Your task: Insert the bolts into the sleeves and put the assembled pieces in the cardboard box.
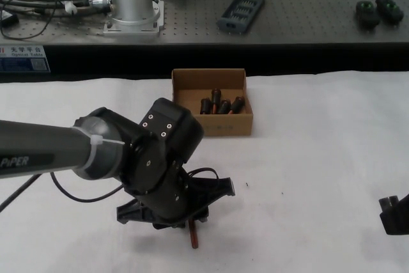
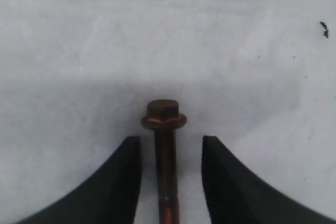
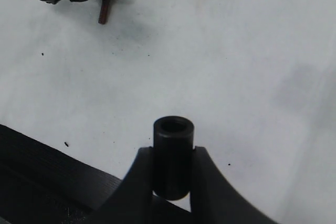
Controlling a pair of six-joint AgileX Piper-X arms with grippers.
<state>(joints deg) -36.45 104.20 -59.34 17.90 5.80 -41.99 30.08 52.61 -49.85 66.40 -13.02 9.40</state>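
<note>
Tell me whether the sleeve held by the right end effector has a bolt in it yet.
Empty. The sleeve shows a dark, hollow bore in the right end effector; the bolt sits apart, at the left end effector.

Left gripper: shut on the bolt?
No: the left gripper has its fingers either side of the bolt, with a visible gap on each side of the shank.

The bolt (image 2: 164, 145) was coppery-brown metal with a dull sheen on its head. The sleeve (image 3: 173, 156) looked smooth, matt black. The left gripper (image 2: 171, 140) had matt black fingers (image 2: 113, 182), plastic by the look. The cardboard box (image 1: 220, 124) was plain brown and matt, the bench cover (image 1: 319, 171) white, matt and faintly speckled. Behind it sat a grey metal board (image 1: 307, 23).
</note>
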